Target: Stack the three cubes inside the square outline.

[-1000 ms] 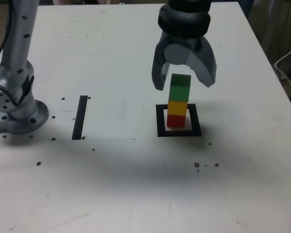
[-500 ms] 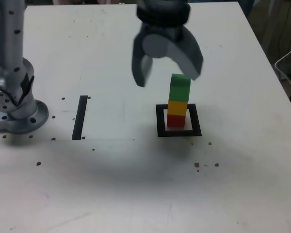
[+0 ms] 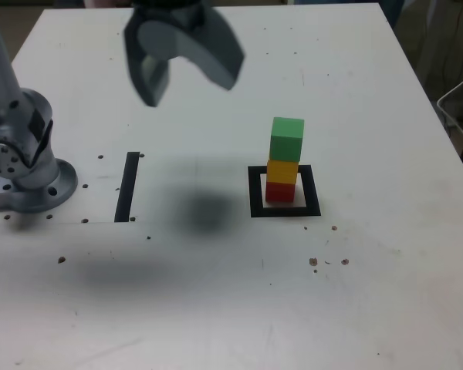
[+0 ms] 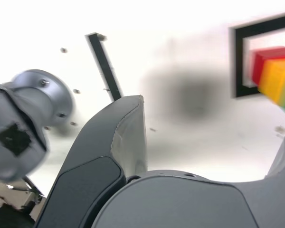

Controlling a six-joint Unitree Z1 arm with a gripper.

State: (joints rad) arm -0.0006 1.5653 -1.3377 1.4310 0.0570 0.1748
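The three cubes stand in one upright stack inside the square outline (image 3: 285,211): red cube (image 3: 280,191) at the bottom, yellow cube (image 3: 282,170) in the middle, green cube (image 3: 287,139) on top. My gripper (image 3: 187,86) hangs high above the table, well off to the exterior view's left of the stack, open and holding nothing. In the wrist view one dark finger (image 4: 121,137) fills the foreground. Beyond it I see the square outline (image 4: 237,61) with the red cube (image 4: 270,56) and yellow cube (image 4: 278,78), blurred, at the picture's edge.
A thin black strip (image 3: 127,186) lies on the white table between the arm's base (image 3: 27,166) and the outline. The gripper's shadow falls beside the strip. Small dark specks dot the table. A cable hangs past the table's edge at the exterior view's right.
My gripper has risen and swung away from above the stack toward the exterior view's left, staying open. The stack has not moved.
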